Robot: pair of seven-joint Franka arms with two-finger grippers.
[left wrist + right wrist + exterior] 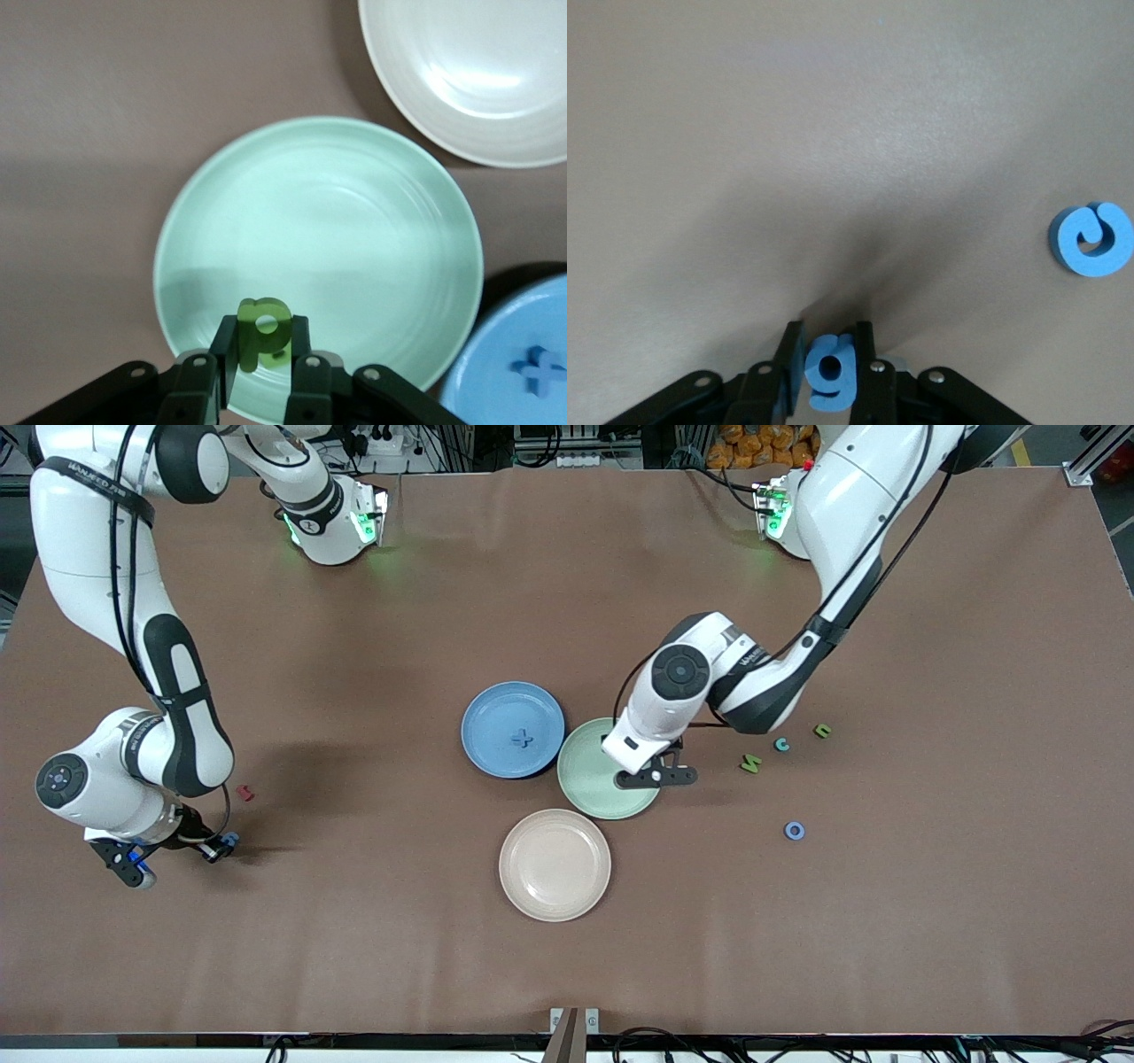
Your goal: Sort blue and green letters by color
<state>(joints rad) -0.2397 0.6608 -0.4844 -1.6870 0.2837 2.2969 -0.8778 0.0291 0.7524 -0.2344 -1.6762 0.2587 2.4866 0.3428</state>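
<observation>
My left gripper is shut on an olive green letter p and holds it over the pale green plate, near its rim; in the front view this gripper is over that plate. My right gripper is shut on a blue letter g, low over bare table at the right arm's end. Another blue letter lies loose close by. A blue cross-shaped piece lies in the blue plate. Two green letters, a teal letter and a blue ring letter lie toward the left arm's end.
An empty beige plate sits nearer the front camera than the green and blue plates; the three plates almost touch. A dark red letter lies on the table close to the right arm's wrist.
</observation>
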